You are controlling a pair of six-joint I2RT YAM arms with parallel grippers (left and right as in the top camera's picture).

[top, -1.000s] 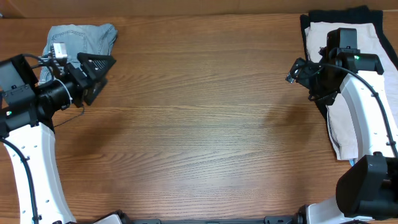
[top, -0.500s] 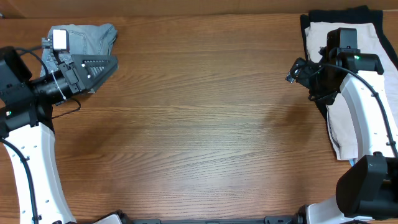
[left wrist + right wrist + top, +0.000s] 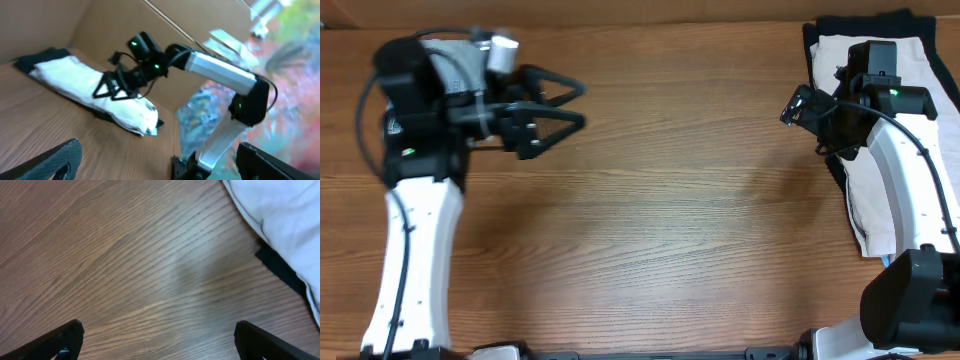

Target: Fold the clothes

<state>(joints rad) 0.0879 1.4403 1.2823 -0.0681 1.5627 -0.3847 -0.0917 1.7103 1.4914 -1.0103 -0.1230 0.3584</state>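
A white garment (image 3: 905, 55) lies on a black garment (image 3: 820, 30) at the table's right edge; both also show in the left wrist view (image 3: 85, 82) and the right wrist view (image 3: 285, 210). Folded light-blue jeans (image 3: 455, 62) lie at the far left, mostly hidden under my left arm. My left gripper (image 3: 572, 105) is open and empty, raised over the table and pointing right. My right gripper (image 3: 798, 106) is open and empty, just left of the white garment, above bare wood (image 3: 160, 280).
The wooden table (image 3: 660, 220) spans the view between both arms. A cardboard wall (image 3: 100, 25) stands behind the right-hand clothes. The black garment's edge (image 3: 280, 265) sticks out from under the white one near my right gripper.
My left arm has swung up and to the right, away from beside the jeans, and now covers most of them. My right gripper has barely shifted.
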